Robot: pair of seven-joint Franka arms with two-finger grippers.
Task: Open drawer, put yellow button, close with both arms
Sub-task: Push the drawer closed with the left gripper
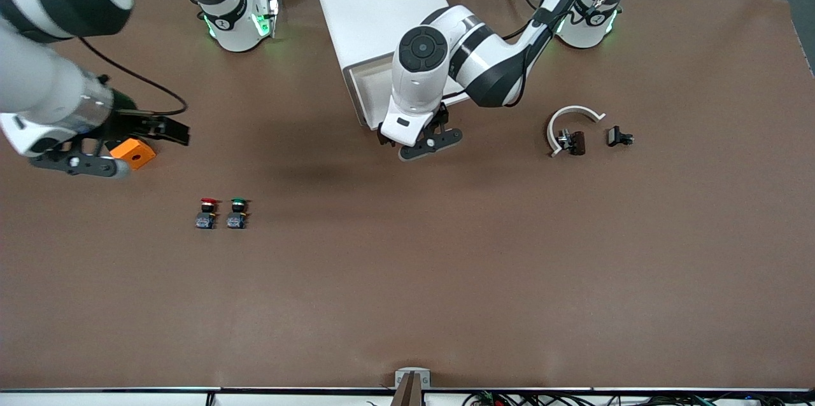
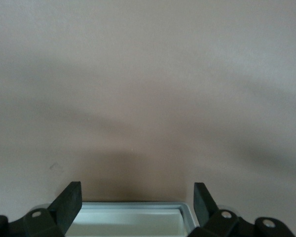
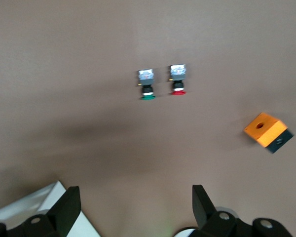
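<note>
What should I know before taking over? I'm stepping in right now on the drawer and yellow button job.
Left hand: open, empty, at the front edge of the top drawer, which stands open.
Right hand: open, empty, over the table at the right arm's end, beside the orange block.
Yellow button: not visible in any view. The left arm hides much of the drawer, so I cannot tell whether it is inside.
Red button and green button: side by side on the table.
Done: drawer opened.
Left: check that the yellow button is in, then close the drawer with both arms.
</note>
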